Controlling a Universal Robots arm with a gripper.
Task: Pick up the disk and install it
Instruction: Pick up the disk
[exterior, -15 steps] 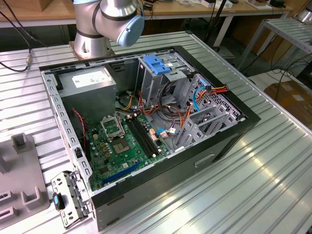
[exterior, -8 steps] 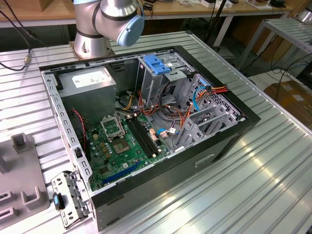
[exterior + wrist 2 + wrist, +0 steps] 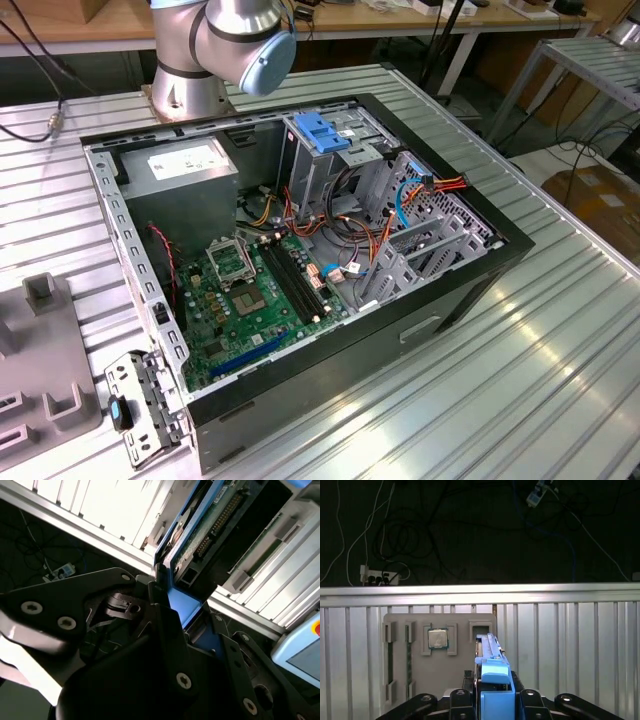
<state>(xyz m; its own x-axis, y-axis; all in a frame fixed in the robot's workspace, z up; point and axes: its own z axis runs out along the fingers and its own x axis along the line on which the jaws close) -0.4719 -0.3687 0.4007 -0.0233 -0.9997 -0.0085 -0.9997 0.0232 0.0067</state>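
My gripper is shut on the disk, which I see edge-on between the two black fingers in the first wrist view, its light-blue carrier rail facing the camera. In the second wrist view the disk shows its green circuit board and connector pins, framed by the blue rail, with the gripper clamped on one end. The disk's far end lies in line with a slot holder on a grey fixture plate; I cannot tell whether it touches it.
The open computer case lies on the ribbed metal table, with a green motherboard, a grey power supply box and a metal drive cage topped by a blue flap. A processor chip sits in the fixture plate. The arm's base stands behind the case.
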